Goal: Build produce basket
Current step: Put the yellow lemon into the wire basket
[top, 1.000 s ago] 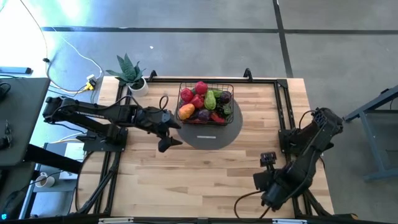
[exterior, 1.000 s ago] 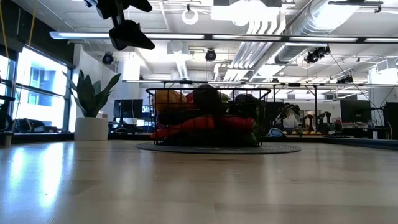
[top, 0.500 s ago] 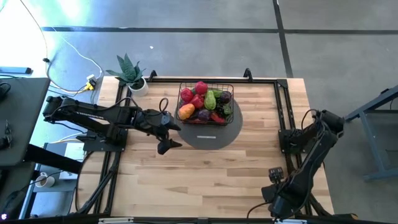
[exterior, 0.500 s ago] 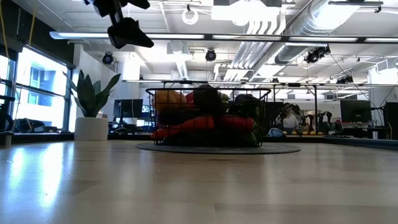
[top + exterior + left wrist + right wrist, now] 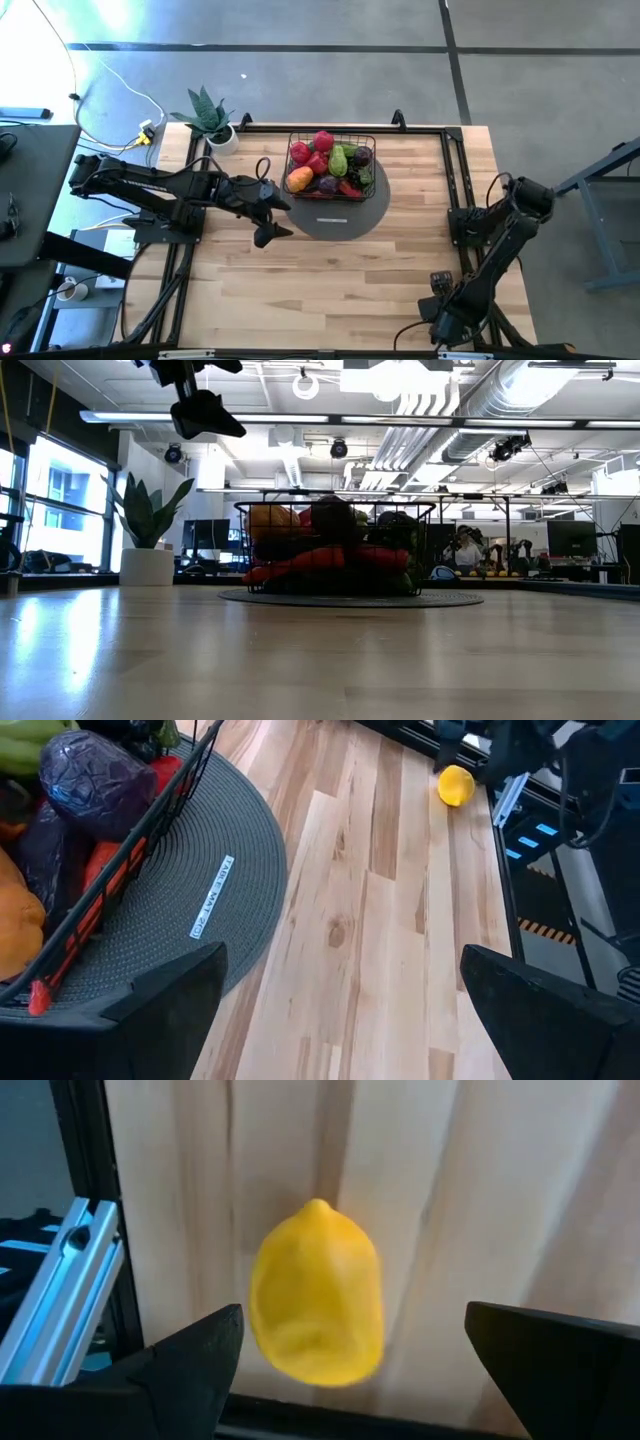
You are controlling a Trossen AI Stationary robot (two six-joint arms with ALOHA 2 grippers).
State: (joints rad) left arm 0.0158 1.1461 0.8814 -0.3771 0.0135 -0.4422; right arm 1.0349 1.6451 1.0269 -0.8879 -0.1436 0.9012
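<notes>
White label strip (image 5: 211, 897) on the round grey woven mat (image 5: 225, 860), text unreadable. Pale wood-plank table (image 5: 330, 270), open-ceiling office behind. Left gripper (image 5: 340, 995) and right gripper (image 5: 350, 1355) both spread wide, empty.

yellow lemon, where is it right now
The lemon lies on the bare wood at the table's right front corner, beside the frame rail, directly below the open right gripper and far from the basket.

A black wire-grid basket (image 5: 331, 167) full of toy produce (image 5: 326, 165) sits on a flat grey round mat (image 5: 345, 214) at the bench's (image 5: 330, 280) far middle. A potted spiky plant (image 5: 210, 118) stands at the far-left corner; a yellow toy lemon (image 5: 455, 786) lies at the near-right edge.
</notes>
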